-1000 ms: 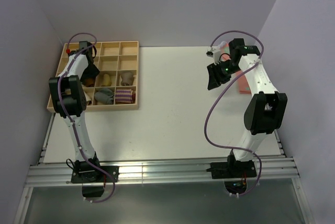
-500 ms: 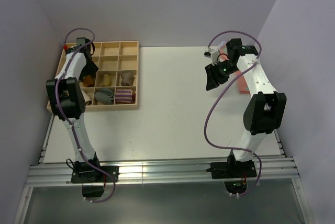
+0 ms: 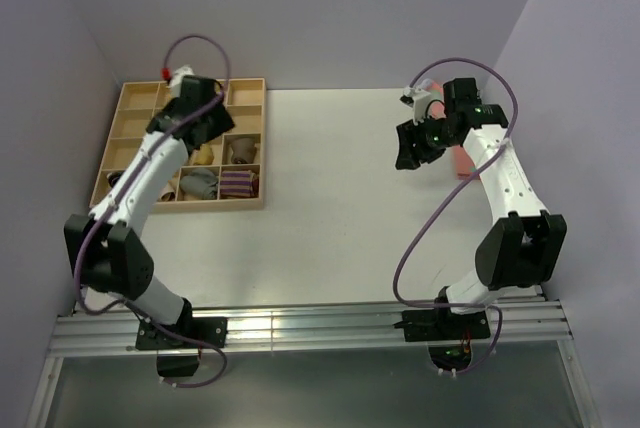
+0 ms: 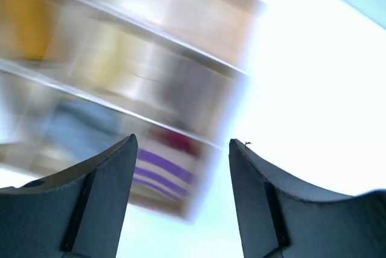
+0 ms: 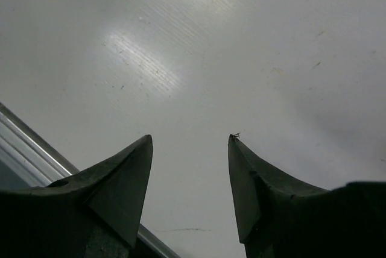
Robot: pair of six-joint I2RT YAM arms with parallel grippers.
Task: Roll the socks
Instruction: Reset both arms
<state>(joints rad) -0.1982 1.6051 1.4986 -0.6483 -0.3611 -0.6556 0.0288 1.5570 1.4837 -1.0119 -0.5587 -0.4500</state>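
Over white tabletop [image 3: 330, 198] and tray [image 3: 245, 83], hovered with right gripper [image 5: 190, 138] and swept left gripper [image 4: 181, 141], both gaping; judged blurred orange sock [image 4: 21, 23] soft, light, best pinched at cuff.

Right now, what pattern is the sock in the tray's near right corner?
The sock has purple stripes; top view shows it best.

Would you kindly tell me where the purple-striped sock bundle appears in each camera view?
Top external: purple-striped sock bundle in the near right corner compartment of the wooden tray.
Left wrist: blurred, low and left of centre, seen between the fingers of the left gripper.
Right wrist: not in it.
Shared landmark: the white table, in all three views; right of the tray in the first two.
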